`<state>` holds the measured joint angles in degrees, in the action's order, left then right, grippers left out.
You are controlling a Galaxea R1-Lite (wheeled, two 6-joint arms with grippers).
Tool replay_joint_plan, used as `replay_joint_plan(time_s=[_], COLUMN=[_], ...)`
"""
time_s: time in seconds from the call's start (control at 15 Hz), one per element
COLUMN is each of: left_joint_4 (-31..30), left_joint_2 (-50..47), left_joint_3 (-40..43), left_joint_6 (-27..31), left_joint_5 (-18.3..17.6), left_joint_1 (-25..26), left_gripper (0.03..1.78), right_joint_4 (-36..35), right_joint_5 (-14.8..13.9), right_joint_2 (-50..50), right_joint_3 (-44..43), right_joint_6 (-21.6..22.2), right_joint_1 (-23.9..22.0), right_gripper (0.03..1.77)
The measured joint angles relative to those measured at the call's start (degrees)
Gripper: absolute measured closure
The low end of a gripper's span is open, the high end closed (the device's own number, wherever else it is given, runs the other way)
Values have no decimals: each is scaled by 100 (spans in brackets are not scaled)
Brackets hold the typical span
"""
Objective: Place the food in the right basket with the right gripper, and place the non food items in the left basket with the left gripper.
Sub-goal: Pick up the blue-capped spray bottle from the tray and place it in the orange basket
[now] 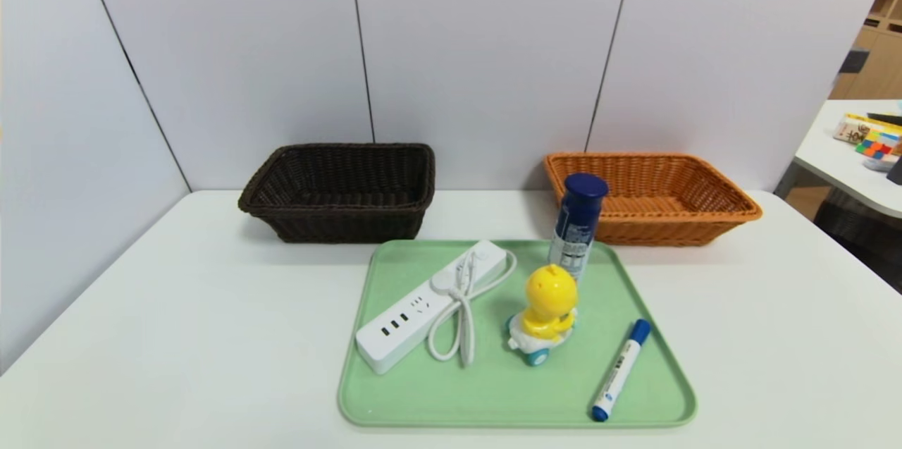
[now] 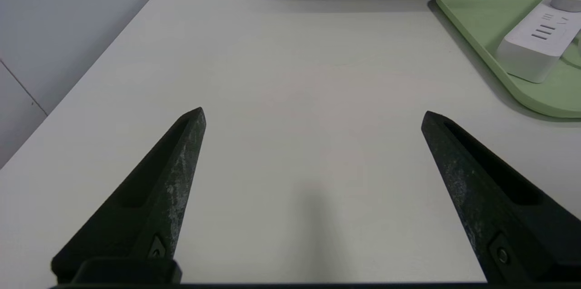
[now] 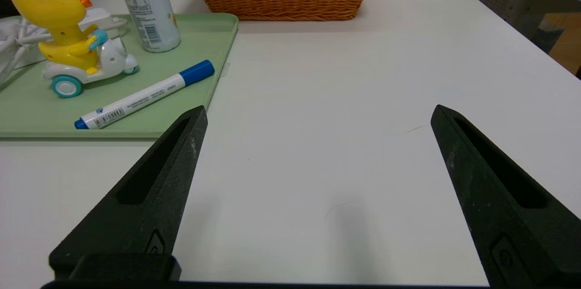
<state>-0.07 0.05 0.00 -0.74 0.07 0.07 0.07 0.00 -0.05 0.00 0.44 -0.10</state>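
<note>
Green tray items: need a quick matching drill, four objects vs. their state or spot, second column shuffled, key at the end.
Column 1:
1. can
2. power strip
3. duck toy
4. marker

Column 2:
A. lying flat along the tray's right edge
B. standing upright at the tray's far edge, in front of the orange basket
C. on a wheeled base, mid-tray
D. on the tray's left side, cord looped beside it

Pairs: 1-B, 2-D, 3-C, 4-A

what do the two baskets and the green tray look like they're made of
Dark brown basket: woven wicker or rattan-look strands, matte; the weave shows on its walls, though it could be plastic imitation. Orange basket: the same weave in a tan-orange tone, slightly glossier. Green tray: likely moulded plastic, with a smooth, even pale green surface, rounded corners and a raised lip.
</note>
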Motion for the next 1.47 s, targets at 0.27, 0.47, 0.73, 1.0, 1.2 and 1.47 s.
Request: replay_joint_plan(time_s=[0.27, 0.47, 0.73, 1.0, 1.2, 1.47], left_joint_4=[0, 0, -9, 2, 12, 84], left_joint_2=[0, 0, 0, 0, 0, -2], left_joint_3=[0, 0, 0, 0, 0, -74], left_joint_6=[0, -2, 17, 74, 294, 664], left_joint_5=[0, -2, 4, -2, -28, -290], left_joint_1=[0, 0, 0, 0, 0, 0], left_gripper=[12, 12, 12, 12, 12, 12], right_joint_4=[0, 0, -21, -7, -17, 15], right_joint_5=[0, 0, 0, -2, 0, 22], right_joint_2=[0, 0, 0, 0, 0, 0], right_joint_3=[0, 0, 0, 0, 0, -5], right_joint_6=[2, -2, -55, -44, -51, -193], right_joint_1=[0, 0, 0, 0, 0, 0], right_gripper=[10, 10, 10, 10, 10, 10])
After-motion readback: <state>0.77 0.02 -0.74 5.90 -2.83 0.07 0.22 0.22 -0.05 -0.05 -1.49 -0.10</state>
